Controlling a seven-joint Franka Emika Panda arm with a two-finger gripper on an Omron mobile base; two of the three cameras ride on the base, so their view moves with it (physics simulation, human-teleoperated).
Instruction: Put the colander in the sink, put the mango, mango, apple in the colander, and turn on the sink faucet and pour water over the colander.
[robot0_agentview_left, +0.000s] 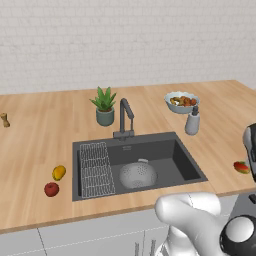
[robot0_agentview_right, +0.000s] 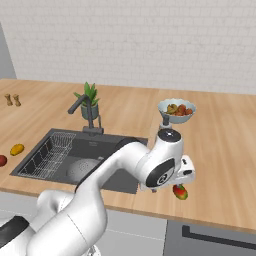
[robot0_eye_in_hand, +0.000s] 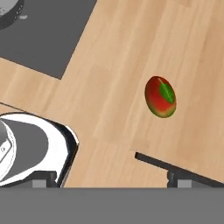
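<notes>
We have the colander (robot0_agentview_left: 138, 175) sitting in the sink (robot0_agentview_left: 187, 165) at the centre of the left base view, beside the wire rack (robot0_agentview_left: 96, 170), so the fruit comes next. The nearest piece is the red-green mango (robot0_eye_in_hand: 160, 96), lying alone on the counter (robot0_eye_in_hand: 118, 87) right of centre in the hand view and at the lower middle of the right base view, just beneath our hand. Our gripper (robot0_agentview_right: 167, 186) hangs over it with the fingers spread wide and nothing between them. To do this step well, we should centre the mango between the fingers, turn the hand so they close across its narrow side, and come straight down so it does not roll. The yellow mango (robot0_agentview_left: 59, 172) and the apple (robot0_agentview_left: 51, 189) wait at the left of the left base view; the sink faucet (robot0_agentview_left: 125, 117) is dry.
</notes>
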